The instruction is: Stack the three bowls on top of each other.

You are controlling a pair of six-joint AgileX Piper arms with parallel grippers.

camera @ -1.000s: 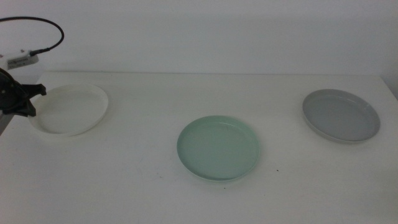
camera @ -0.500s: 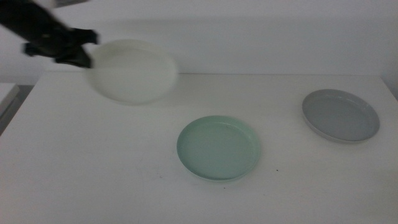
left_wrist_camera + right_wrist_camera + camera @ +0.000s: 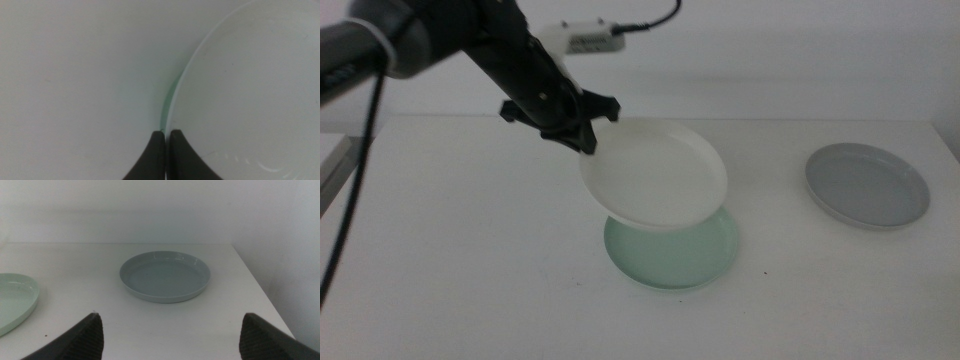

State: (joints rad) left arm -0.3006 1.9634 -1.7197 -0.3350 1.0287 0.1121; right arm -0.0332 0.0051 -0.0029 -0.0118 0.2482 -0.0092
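White bowl carried over the mint green bowl, not yet set down.

The white bowl [image 3: 655, 176] hangs tilted just above the mint green bowl [image 3: 672, 255] on the desk [image 3: 470, 280], its far-left rim pinched in my left gripper [image 3: 582, 133]. Next I judge it needs levelling, centring and lowering. The grey bowl [image 3: 867, 185] sits well apart; my right gripper [image 3: 172, 335] waits near it, spread wide.

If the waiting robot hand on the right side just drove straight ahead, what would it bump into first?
Probably the grey bowl. The right end effector is open and points right at it, with only bare table between. It may pass just above the low rim; height is hard to judge.
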